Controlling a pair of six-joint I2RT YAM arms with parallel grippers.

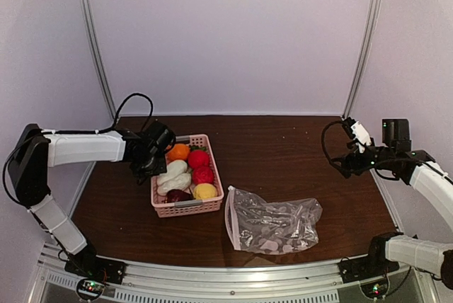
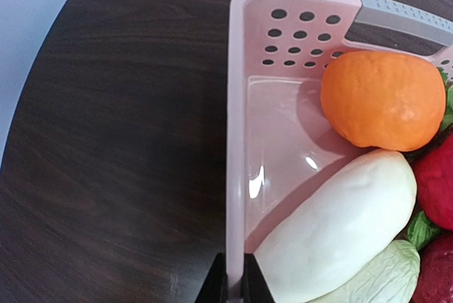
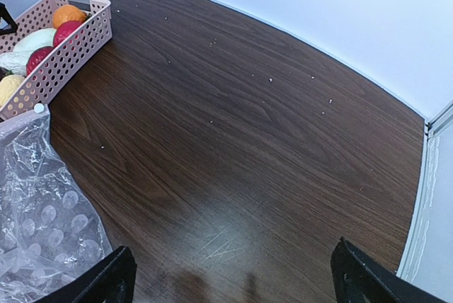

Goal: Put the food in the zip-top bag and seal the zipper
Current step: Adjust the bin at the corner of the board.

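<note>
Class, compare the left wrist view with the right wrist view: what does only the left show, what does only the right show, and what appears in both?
Only the left wrist view: the bare basket floor beside the orange fruit. Only the right wrist view: the transparent bag lying on the table near the basket, and the right gripper open above bare wood. Both: the pink basket with the left gripper at its side wall, the orange fruit, the whitish piece, red pieces and the dark table.
</note>
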